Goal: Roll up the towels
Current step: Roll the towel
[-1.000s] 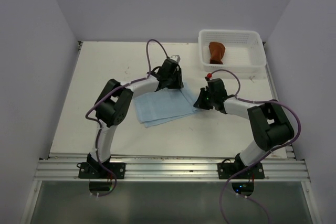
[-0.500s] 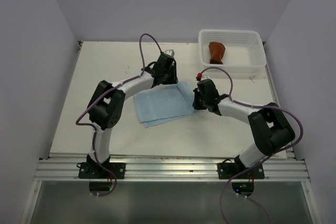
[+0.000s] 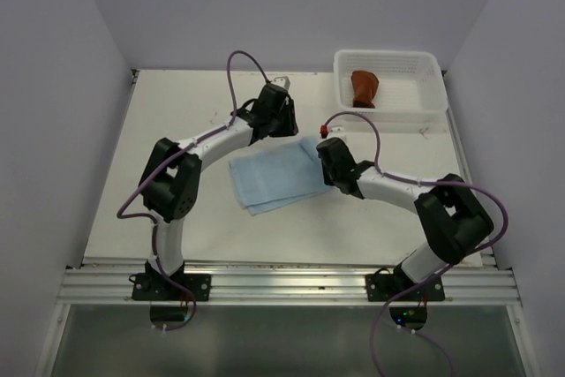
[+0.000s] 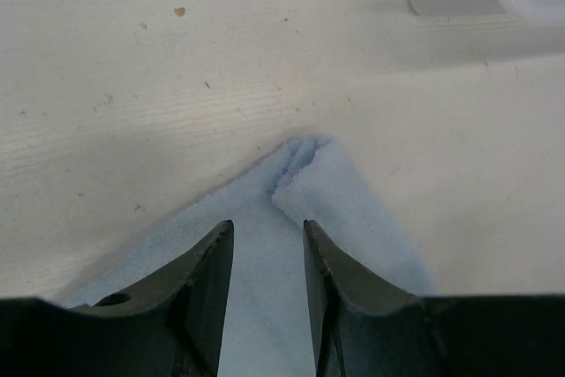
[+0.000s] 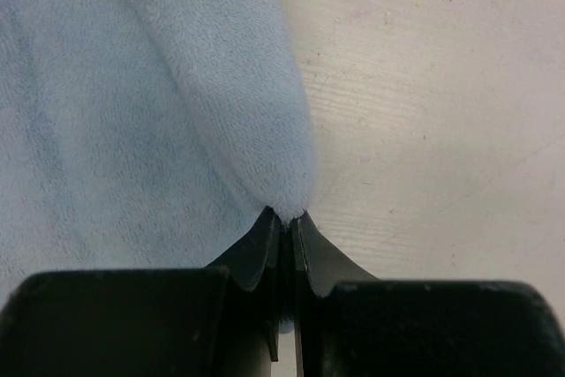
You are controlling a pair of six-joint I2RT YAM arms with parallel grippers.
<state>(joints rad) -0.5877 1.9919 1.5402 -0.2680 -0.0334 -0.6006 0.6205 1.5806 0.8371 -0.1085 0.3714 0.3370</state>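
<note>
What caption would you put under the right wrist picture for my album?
Right gripper pinching a fold of the light blue towel over the pale table.

**Soft, even light; close foregrounds blurred**

Bright, diffuse light falls from above, with no glare. In the top view, shadows on the bench (image 3: 168, 103) are faint and soft-edged. In both wrist views the dark fingers (image 4: 207, 297) are out of focus. A grey shadow lies beside the light blue towel (image 4: 353, 218).
</note>
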